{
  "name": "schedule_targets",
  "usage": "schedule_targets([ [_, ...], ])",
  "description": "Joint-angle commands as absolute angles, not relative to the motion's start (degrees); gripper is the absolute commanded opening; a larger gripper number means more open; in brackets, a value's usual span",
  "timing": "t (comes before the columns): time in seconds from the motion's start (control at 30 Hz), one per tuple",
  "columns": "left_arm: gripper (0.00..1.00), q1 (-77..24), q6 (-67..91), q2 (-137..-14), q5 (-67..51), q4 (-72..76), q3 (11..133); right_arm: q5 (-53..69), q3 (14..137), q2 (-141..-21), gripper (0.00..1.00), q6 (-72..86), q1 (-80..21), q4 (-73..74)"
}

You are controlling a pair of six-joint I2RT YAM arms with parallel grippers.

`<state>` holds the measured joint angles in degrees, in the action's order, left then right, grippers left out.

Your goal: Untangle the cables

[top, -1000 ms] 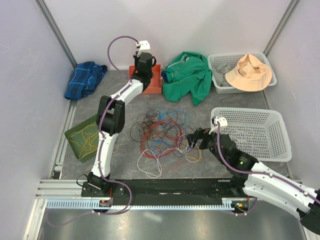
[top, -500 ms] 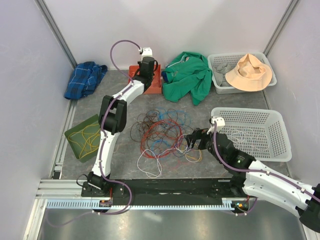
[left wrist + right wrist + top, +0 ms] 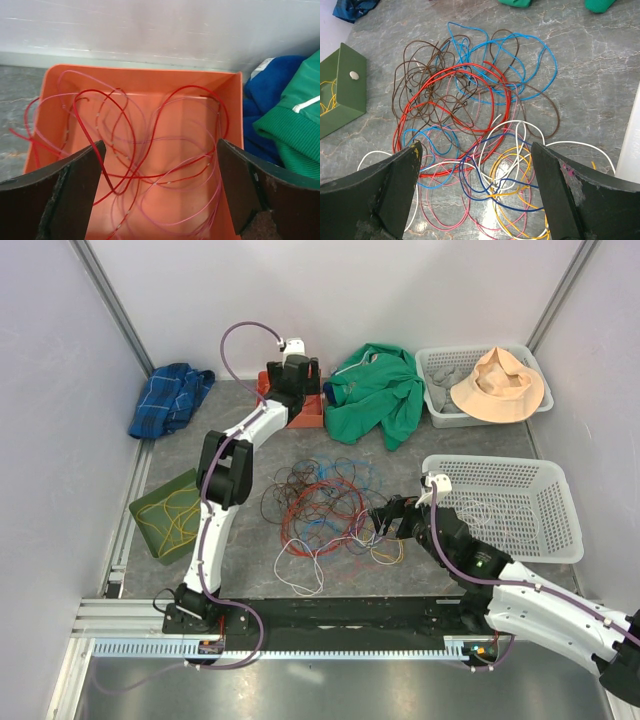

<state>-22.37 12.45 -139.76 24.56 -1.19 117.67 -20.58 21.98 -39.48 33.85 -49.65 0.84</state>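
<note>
A tangle of thin cables (image 3: pixel 325 505) in red, brown, blue, pink, white and yellow lies mid-table; the right wrist view shows the same cables (image 3: pixel 470 115) overlapping. My right gripper (image 3: pixel 385 523) hovers open over the pile's right edge, and in its own view the right gripper (image 3: pixel 477 195) straddles white, dark blue and yellow loops without touching them. My left gripper (image 3: pixel 297 375) is at the back, over the orange tray (image 3: pixel 308 412). From the wrist, the left gripper (image 3: pixel 160 190) is open above loose red and pink cables (image 3: pixel 150 150) lying in the orange tray (image 3: pixel 230 130).
A green box (image 3: pixel 170 515) holding yellow cable sits at the left. A white basket (image 3: pixel 510 505) stands right of the pile. At the back are a blue plaid cloth (image 3: pixel 170 398), a green garment (image 3: pixel 380 390) and a basket (image 3: pixel 440 405) with a peach hat (image 3: pixel 498 385).
My left gripper has shifted slightly right over the orange tray, and its jaws have spread open. The right gripper stays open, barely moved, at the pile's right edge.
</note>
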Motion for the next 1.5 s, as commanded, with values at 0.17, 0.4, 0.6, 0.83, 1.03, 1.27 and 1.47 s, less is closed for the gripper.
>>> schedule_targets([
  [0.17, 1.00, -25.22, 14.41, -121.83, 33.39, -5.27, 109.87, -19.86, 22.41, -38.15, 0.98, 33.93, -49.57, -0.97],
  [0.4, 1.00, -28.47, 17.40, -110.75, 40.07, -6.59, 101.43, -20.13, 23.82, -35.95, 0.98, 33.40, -49.57, 1.30],
  [0.6, 1.00, -33.56, 27.93, -100.32, 36.41, -16.26, 92.51, -18.55, 24.60, -39.09, 0.98, 32.17, -49.57, 0.88],
  [0.83, 1.00, -43.58, 42.08, -84.58, 31.21, -15.73, 70.16, -12.57, 29.88, -51.41, 0.98, 30.06, -49.57, 0.44],
  [1.03, 1.00, -51.39, 47.97, -70.61, 34.18, -19.24, 56.53, -17.57, 31.55, -55.98, 0.98, 27.86, -49.57, 0.79],
  [1.27, 1.00, -62.93, 57.56, -50.82, 41.41, -20.91, 41.84, -23.28, 34.45, -56.77, 0.98, 29.27, -49.57, 0.70],
  [1.47, 1.00, -62.84, 62.74, -51.94, 37.80, -22.76, 37.98, -25.13, 36.91, -62.21, 0.98, 29.97, -49.57, 1.49],
])
